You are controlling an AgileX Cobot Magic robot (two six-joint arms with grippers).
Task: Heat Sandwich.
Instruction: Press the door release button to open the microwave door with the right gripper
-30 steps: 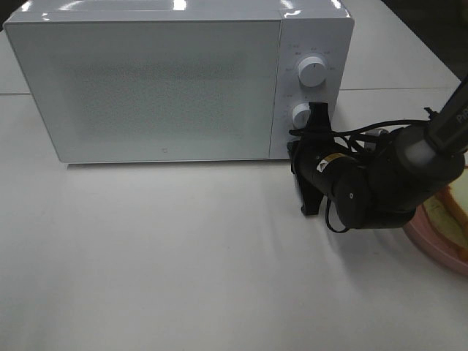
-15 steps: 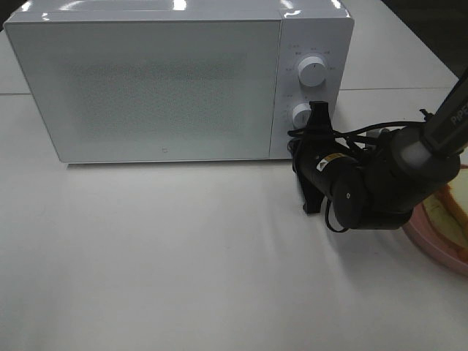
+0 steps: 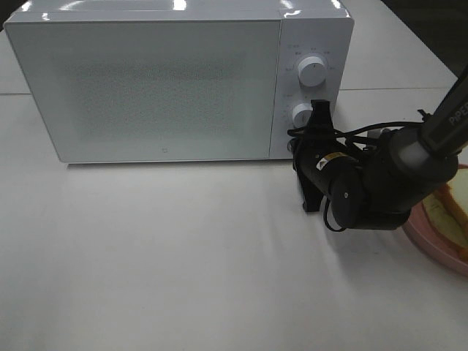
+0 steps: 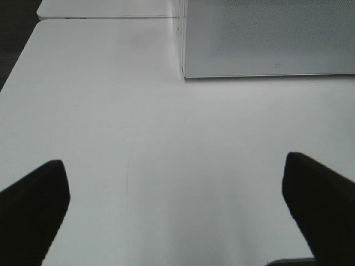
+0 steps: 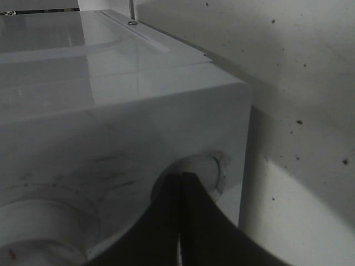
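likely step: open microwave point(image 3: 161, 80) door | right pincer point(image 5: 179, 177) together, tip at round button point(image 5: 214, 166) | push squarely, no sideslip | left pincer point(image 4: 175, 194) apart, idle | sandwich point(image 3: 447, 210) on plate point(image 3: 423, 232)

Open table point(image 3: 183, 256) before closed microwave door point(image 3: 153, 80)

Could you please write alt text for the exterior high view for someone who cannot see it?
A closed white microwave stands on a white table; the right gripper, shut, points at the lower knob on its front. A sandwich on a pink plate sits at the right edge.
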